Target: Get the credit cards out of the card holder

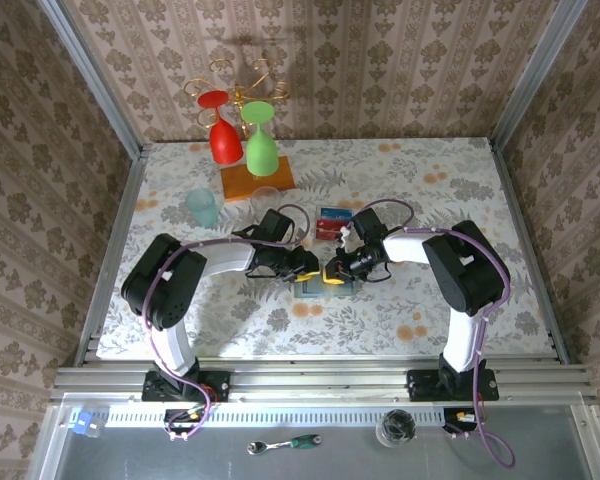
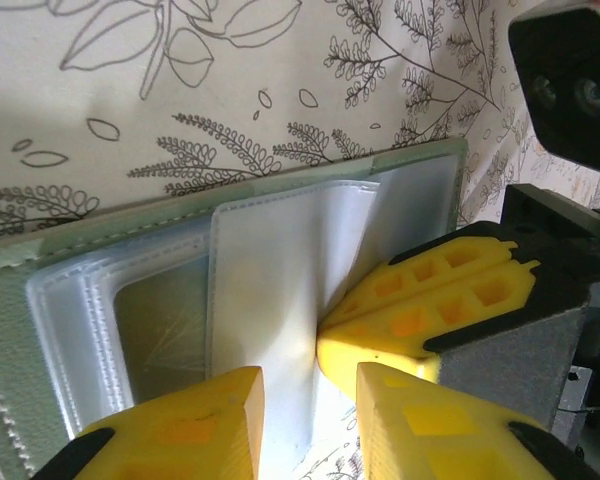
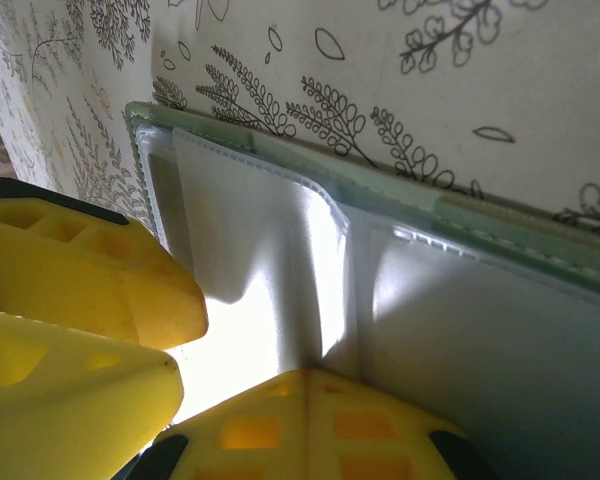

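Lying open and flat at the centre of the top view, the card holder [image 1: 315,290] rests on the floral table [image 1: 430,180], directly between the 2 grippers.

- Credit cards [image 1: 329,222]: red and blue, on the table just above the holder in the top view, outside it and not touching either gripper.
- Left gripper [image 2: 308,385]: comes in from the left of the holder. In its own wrist view, the 2 yellow fingers stand apart at the bottom edge of the frame, with a clear plastic sleeve [image 2: 270,290] of the holder running into the gap. A gap shows beside the sheet; whether either pad touches it cannot be told.
- Right gripper [image 3: 308,392]: comes in from the right. Fingers pressed together, the edge of a clear plastic sleeve between them; the tips bear on the inner sleeves near the fold.
- Holder's sage-green border shows along the far side of the sleeves in both wrist views.
- Upper left of the top view: red goblet [image 1: 217,135] and green goblet [image 1: 260,148] hanging bowl-down from a gold rack, well apart from the work.
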`<state>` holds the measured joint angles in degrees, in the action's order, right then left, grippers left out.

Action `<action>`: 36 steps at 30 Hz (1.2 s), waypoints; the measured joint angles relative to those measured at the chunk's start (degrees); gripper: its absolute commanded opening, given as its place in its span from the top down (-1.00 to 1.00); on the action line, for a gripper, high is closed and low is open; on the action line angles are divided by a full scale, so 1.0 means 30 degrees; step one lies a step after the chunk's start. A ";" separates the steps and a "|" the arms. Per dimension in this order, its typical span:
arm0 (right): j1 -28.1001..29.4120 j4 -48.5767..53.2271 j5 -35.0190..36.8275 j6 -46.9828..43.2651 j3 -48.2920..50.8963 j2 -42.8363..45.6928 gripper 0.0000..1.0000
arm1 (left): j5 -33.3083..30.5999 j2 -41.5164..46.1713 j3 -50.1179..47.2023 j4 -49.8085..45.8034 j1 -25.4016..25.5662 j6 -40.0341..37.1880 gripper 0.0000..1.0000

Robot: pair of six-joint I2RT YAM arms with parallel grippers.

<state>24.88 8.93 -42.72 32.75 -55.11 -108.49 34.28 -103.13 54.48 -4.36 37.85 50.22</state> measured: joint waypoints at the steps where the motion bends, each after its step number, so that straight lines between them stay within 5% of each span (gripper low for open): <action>1: 0.0000 0.0000 0.0000 0.0000 0.0000 0.0000 0.95 | -0.0044 0.0044 -0.0087 -0.0058 0.0000 0.0044 0.35; 36: -0.0495 -0.0007 -0.1377 -0.0947 -0.0036 -0.0495 0.97 | -0.1880 0.0233 0.1144 -0.3271 0.0146 -0.0313 0.17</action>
<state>23.40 8.91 -46.85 29.91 -55.22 -109.97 28.64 -102.43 57.91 -14.17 38.28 49.28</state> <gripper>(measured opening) 0.044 0.415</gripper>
